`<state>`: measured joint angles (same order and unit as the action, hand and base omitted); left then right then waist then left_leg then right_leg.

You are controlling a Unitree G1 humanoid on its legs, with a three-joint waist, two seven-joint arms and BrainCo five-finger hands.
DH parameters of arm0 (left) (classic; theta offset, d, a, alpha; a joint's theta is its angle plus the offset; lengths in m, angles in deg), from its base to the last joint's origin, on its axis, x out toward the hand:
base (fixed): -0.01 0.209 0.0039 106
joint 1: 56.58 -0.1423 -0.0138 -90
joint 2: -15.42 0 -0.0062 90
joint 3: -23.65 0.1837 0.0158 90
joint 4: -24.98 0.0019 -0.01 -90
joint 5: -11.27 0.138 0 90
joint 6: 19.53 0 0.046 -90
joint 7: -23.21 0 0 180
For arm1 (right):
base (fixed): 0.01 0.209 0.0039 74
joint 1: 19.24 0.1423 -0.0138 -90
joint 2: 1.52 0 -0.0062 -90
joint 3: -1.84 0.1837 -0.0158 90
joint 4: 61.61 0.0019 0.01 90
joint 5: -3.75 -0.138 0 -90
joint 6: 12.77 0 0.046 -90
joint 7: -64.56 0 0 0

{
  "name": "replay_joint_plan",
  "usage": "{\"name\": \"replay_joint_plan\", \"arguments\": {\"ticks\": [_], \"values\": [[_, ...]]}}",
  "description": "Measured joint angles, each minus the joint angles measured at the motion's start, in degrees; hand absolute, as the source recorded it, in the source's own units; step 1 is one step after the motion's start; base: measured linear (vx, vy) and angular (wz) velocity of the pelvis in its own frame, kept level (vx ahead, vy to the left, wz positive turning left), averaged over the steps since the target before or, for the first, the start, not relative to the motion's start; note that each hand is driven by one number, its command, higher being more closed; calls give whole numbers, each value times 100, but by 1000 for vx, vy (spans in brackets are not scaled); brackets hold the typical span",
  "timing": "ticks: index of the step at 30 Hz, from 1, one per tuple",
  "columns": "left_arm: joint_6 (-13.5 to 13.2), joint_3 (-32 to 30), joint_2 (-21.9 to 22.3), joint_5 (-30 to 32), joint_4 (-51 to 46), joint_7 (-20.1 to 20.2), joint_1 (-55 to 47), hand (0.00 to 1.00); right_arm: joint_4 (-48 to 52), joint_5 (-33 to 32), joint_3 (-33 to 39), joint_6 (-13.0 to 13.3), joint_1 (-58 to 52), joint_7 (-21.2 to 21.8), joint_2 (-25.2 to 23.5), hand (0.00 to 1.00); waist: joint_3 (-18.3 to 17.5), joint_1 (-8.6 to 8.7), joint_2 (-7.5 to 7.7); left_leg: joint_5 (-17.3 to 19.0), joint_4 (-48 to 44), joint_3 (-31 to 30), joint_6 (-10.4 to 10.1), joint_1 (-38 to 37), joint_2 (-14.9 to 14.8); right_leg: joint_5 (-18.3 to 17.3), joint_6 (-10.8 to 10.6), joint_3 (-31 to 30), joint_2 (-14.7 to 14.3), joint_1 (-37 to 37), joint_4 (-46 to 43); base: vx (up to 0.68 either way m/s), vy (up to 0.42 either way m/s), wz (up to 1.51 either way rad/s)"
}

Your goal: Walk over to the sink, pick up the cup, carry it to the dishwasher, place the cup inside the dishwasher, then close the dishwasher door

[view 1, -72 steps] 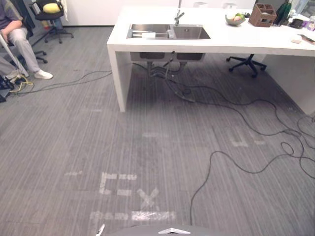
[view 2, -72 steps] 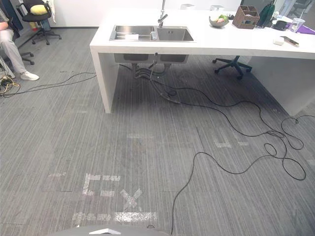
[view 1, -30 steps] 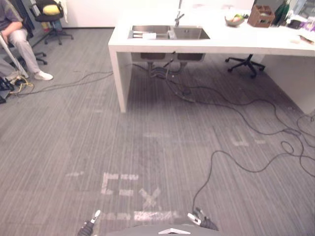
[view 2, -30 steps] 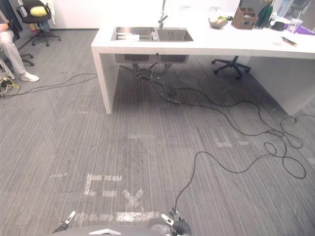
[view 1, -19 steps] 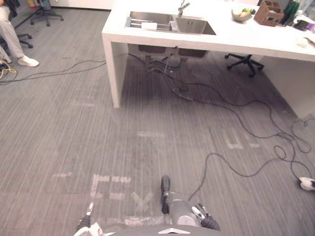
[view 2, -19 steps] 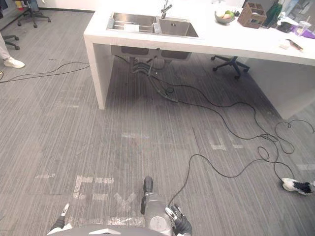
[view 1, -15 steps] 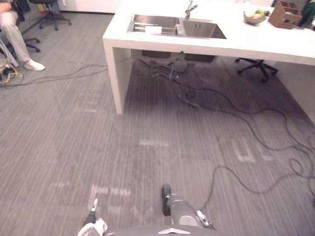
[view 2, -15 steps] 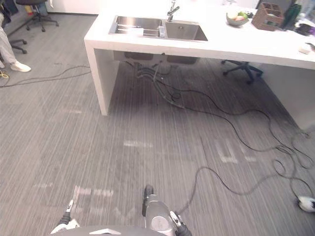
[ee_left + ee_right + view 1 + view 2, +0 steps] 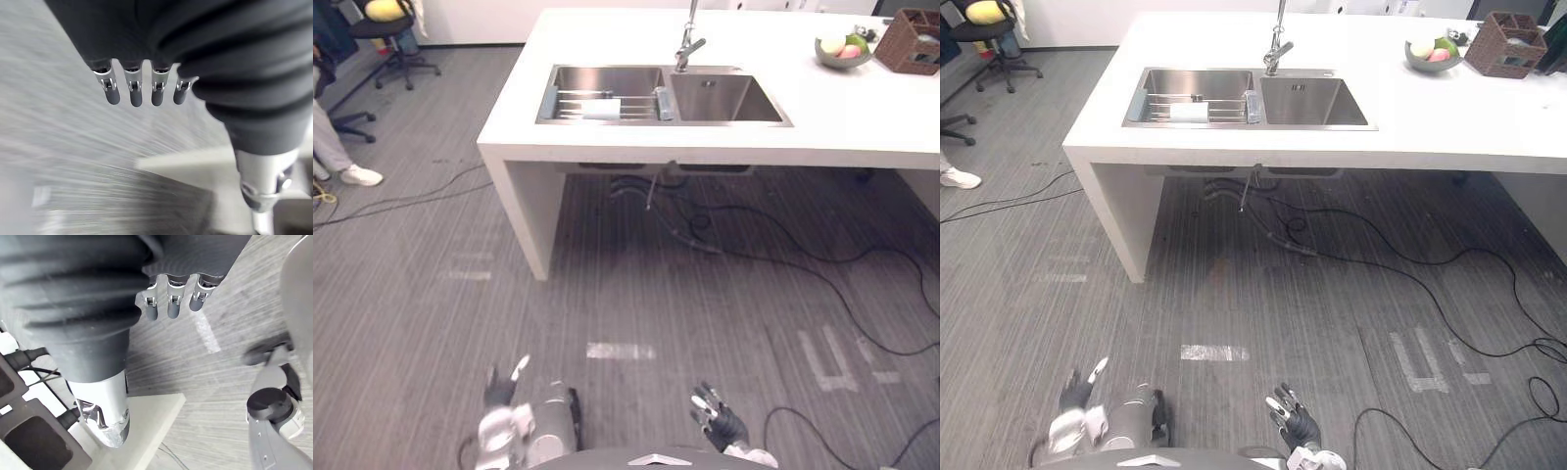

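Both hands low over the grey floor [image 9: 411, 294], well short of the table [image 9: 842, 113]. Left hand [image 9: 497, 397]: fingers [image 9: 136, 93] straight and spread, holding nothing. Right hand [image 9: 718, 421]: fingers [image 9: 170, 303] likewise straight, thumb apart, nothing in it. Between the hands and just ahead, a pale tape mark [image 9: 621, 351] on the floor. Sink [image 9: 724, 98] well ahead of both hands, set in the table, tap [image 9: 687, 39] behind it. Cup [image 9: 597, 104], a small white shape, lies on the wire rack [image 9: 570, 103] in the left basin, far beyond the left hand. Well beyond the right hand, a fruit bowl [image 9: 842, 49] and a brown basket [image 9: 911, 39] on the table.
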<state>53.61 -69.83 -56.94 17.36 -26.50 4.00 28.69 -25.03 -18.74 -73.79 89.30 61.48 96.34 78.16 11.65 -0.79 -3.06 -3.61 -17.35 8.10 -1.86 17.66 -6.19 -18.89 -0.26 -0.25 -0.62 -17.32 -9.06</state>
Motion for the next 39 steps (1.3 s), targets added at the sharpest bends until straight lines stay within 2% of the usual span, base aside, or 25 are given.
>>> {"name": "replay_joint_plan", "arguments": {"ticks": [1, 3, 5, 8, 9, 10, 11, 12, 13, 14, 15, 17, 18, 19, 20, 21, 22, 23, 24, 26, 29, 31, 35, 38, 39], "values": [[-135, 466, -216, 416, -565, -274, 126, 0, -165, -10, -128, -16, 255, -2, -75, 0, 59, 22, 155, -65, -44, -9, 328, -15, 232, -74, 77, -476, 86, -101, 41, 563, 292, -22], [-253, 718, -312, 927, -1119, -574, 518, 0, -241, -13, -252, -79, 464, -27, -56, 0, 73, 112, 331, 93, -161, -36, 391, 119, 394, 27, 190, -695, 86, -23, 35, 401, 216, 24], [-274, 988, -334, 1407, -1997, -743, 817, 0, -410, -57, -303, -126, 755, -245, -52, 0, 68, 201, 326, 199, -185, 9, 488, 118, 517, 218, 305, -715, 216, 108, -159, 374, 176, 18], [-380, 1392, -484, 1827, -2967, -811, 1019, 0, -615, -73, -290, -110, 629, -402, -62, 0, 46, 196, 300, 766, -658, 20, 532, -19, 671, 271, 215, -685, 272, 166, -986, 331, 61, 11], [-394, 1543, -526, 2008, -3078, -811, 1121, 0, -673, -70, -270, -102, 477, -467, -69, 0, 26, 196, 302, 887, -637, 6, 551, -180, 733, 389, 26, -667, 285, 278, -1495, 300, 34, 15], [-429, 1751, -615, 2239, -3230, -809, 1227, 0, -764, -101, -189, -89, 312, -461, -85, 0, -3, 196, 317, 1002, -468, 18, 593, -448, 788, 752, -487, -620, 304, 677, -2498, 386, 51, 4], [-432, 1877, -702, 2368, -3355, -799, 1273, 0, -809, -137, -122, -19, 270, -481, -66, 0, -8, 230, 357, 1025, -237, 61, 609, -725, 817, 1340, -1112, -525, 360, 1069, -3301, 475, 79, -16], [-431, 2045, -798, 2448, -3421, -792, 1340, 0, -870, -136, -55, 33, 231, -489, -64, 0, -23, 261, 387, 1045, 64, 80, 606, -1062, 823, 2133, -1391, -434, 459, 1481, -4088, 482, 87, -39], [-405, 2206, -890, 2563, -3477, -792, 1442, 0, -871, -128, -12, 96, 160, -466, -79, 0, -39, 279, 448, 1058, 389, 169, 570, -1504, 828, 1997, -1046, -94, 709, 2060, -5122, 402, 71, -45], [-364, 2259, -902, 2582, -3497, -793, 1483, 0, -859, -129, 8, 188, 124, -463, -96, 0, -49, 294, 457, 1080, 532, 205, 547, -1720, 826, 1799, -756, 114, 832, 2332, -5481, 391, 37, -51], [-259, 2402, -922, 2638, -3523, -808, 1543, 0, -802, -105, 35, 294, 92, -443, -76, 0, -80, 407, 432, 1088, 714, 270, 525, -2059, 754, 1376, -446, 451, 964, 2779, -5750, 396, -16, -28], [-52, 2691, -1045, 2684, -3500, -775, 1831, 0, -818, -86, 45, 310, 60, -422, -112, 0, -86, 580, 416, 1162, 792, 260, 441, -2441, 629, 832, -361, 689, 991, 3229, -5292, 416, -78, 5], [44, 2773, -1085, 2682, -3500, -759, 2030, 0, -790, -114, 163, 364, 46, -402, -170, 0, -83, 679, 393, 1237, 808, 192, 327, -2579, 503, 631, -250, 755, 960, 3395, -4407, 426, -163, 36], [154, 2805, -1090, 2675, -3500, -696, 2226, 0, -771, -118, 233, 416, 34, -368, -191, 0, -93, 757, 323, 1399, 733, 95, 159, -2624, 342, 635, -175, 638, 860, 3435, -3195, 415, -188, 39], [210, 2826, -1091, 2673, -3497, -651, 2320, 0, -769, -116, 260, 427, 19, -353, -193, 0, -110, 771, 324, 1523, 635, 61, 77, -2636, 254, 725, -108, 447, 773, 3424, -2615, 482, -288, 45], [317, 2849, -1112, 2668, -3498, -549, 2403, 0, -778, -82, 243, 457, -97, -354, -219, 0, -166, 773, 415, 1841, 317, -57, -132, -2642, 146, 1285, -125, -110, 611, 3303, -1642, 483, -362, 48], [386, 2841, -1173, 2673, -3487, -483, 2355, 0, -756, -73, 199, 530, -334, -357, -337, 0, -306, 761, 622, 2207, 11, -191, -316, -2680, 155, 2032, -542, -623, 621, 3138, -1246, 502, -406, 45], [443, 2837, -1150, 2671, -3453, -467, 2277, 0, -754, -77, 208, 530, -390, -372, -338, 0, -385, 768, 528, 2349, -125, -248, -405, -2706, 35, 1715, -805, -705, 546, 3026, -1253, 416, -360, 24], [555, 2868, -1024, 2681, -3383, -363, 2139, 0, -678, -68, 184, 507, -470, -293, -133, 0, -495, 749, 113, 2434, -198, -190, -474, -2707, -366, 1662, -661, -529, 250, 2917, -1136, 322, -245, 7], [663, 2909, -898, 2767, -3394, -198, 2156, 0, -602, -38, 157, 388, -520, -239, 146, 0, -651, 709, -166, 2182, 36, -27, -479, -2756, -565, 1681, -531, -441, 55, 2871, -917, 343, -242, -1], [885, 2831, -1096, 2779, -3386, -78, 2393, 0, -657, 44, 233, 238, -489, -175, 200, 0, -618, 769, -114, 1507, 569, -12, -388, -3099, -558, 1866, -352, -402, 27, 2407, -331, 209, -205, -1], [1059, 2803, -1287, 2783, -3374, 11, 2495, 0, -759, 48, 285, 131, -395, -176, 233, 0, -639, 790, -151, 1378, 707, -5, -341, -3099, -540, 2049, -342, -419, 21, 2322, 5, 39, -88, -5], [1600, 2566, -1627, 2817, -3293, 248, 2540, 0, -832, 283, 309, -113, -241, -173, 319, 0, -643, 832, -159, 1329, 952, 122, -384, -3059, -461, 2510, -397, -549, 23, 2245, 707, -65, -18, -14], [2033, 2481, -1890, 3044, -3217, 545, 2577, 0, -831, 492, 440, -224, -230, -172, 344, 0, -597, 923, -120, 1557, 1138, 148, -481, -3031, -446, 2937, -419, -510, 75, 2069, 1347, -132, 32, 6], [2152, 2474, -1987, 3127, -3191, 648, 2669, 0, -832, 493, 450, -244, -182, -175, 339, 0, -496, 917, -89, 1653, 1193, 162, -636, -3039, -421, 3037, -469, -515, 103, 2080, 1395, -182, 58, -2]]}}
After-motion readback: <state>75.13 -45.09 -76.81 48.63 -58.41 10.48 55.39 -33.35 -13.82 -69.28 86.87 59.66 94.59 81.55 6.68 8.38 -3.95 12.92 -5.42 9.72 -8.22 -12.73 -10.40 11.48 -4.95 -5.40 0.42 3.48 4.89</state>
